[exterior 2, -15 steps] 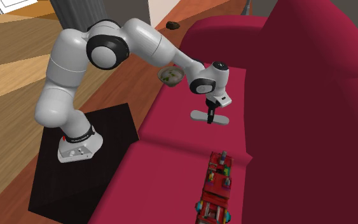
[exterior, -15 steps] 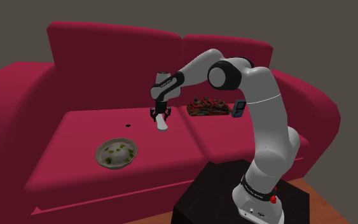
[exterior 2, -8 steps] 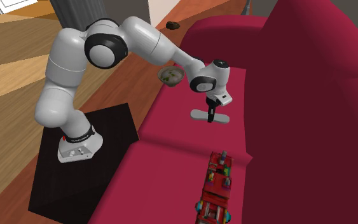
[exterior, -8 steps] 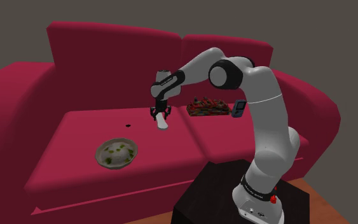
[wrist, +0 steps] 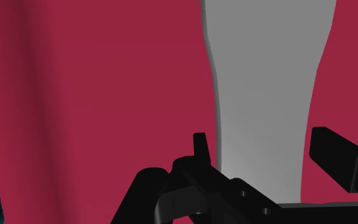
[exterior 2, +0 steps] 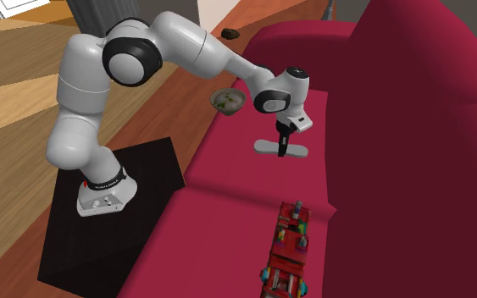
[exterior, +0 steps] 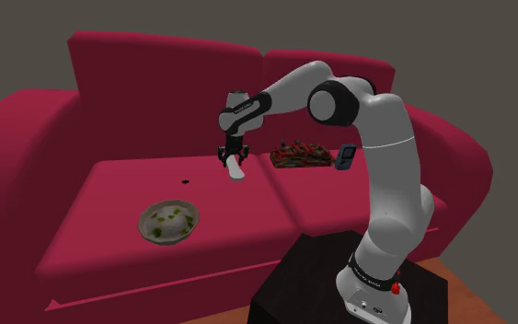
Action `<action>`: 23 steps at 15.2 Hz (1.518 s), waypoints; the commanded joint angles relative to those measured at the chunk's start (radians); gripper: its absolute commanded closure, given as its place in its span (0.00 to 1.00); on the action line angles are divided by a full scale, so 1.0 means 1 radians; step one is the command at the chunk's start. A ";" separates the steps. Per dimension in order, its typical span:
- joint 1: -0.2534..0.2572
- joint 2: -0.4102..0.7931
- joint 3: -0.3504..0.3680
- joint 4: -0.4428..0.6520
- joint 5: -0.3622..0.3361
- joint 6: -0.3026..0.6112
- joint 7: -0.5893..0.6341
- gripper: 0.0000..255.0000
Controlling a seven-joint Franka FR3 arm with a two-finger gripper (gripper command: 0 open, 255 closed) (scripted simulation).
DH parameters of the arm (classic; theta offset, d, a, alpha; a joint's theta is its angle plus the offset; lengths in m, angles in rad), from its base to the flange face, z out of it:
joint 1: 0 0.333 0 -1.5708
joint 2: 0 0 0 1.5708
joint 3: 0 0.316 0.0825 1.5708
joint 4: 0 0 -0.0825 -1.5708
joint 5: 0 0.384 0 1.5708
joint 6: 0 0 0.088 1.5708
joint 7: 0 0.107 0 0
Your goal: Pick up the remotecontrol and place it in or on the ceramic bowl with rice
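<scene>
Remote control [exterior: 237, 171], a plain pale-grey oblong, sits clasped across its narrow width in the black two-finger gripper [exterior: 233, 157], whose fingers [wrist: 200, 147] press its two long edges. It looks to hang just clear of the crimson sofa seat [exterior: 109, 189]. Its long axis runs out ahead of the gripper. The round grey bowl of rice with green flecks [exterior: 168, 222] lies well apart, toward the shoulder view's lower left, near the seat's front edge.
</scene>
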 commanded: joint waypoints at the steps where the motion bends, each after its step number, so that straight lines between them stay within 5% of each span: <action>1: 0.003 -0.016 0.000 0.005 -0.002 -0.021 0.004 1.00; 23: 0.020 -0.148 -0.002 0.091 -0.018 -0.239 0.034 1.00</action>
